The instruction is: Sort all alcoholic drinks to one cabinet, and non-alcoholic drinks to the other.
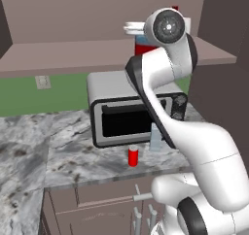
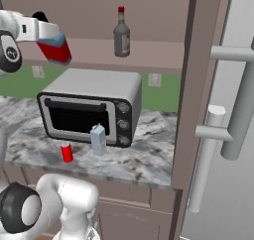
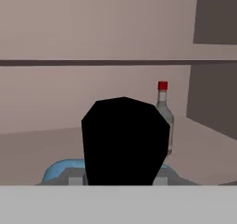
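Tool (image 2: 55,44) clamped on the red bottle (image 2: 53,50), held tilted at the open cabinet shelf (image 2: 149,55). Grey bottle (image 3: 164,114) standing upright on that shelf, ahead and to the right. Red can (image 2: 66,153) and pale-blue carton (image 2: 98,139) far below on the surface (image 2: 149,159). Risk: tipping on release if set down tilted; knocking the grey bottle if pushed too far right.

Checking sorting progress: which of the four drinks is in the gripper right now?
The squat red-filled bottle, held up in the gripper. The grey bottle stands in the cabinet; red can and pale-blue container sit on the counter.
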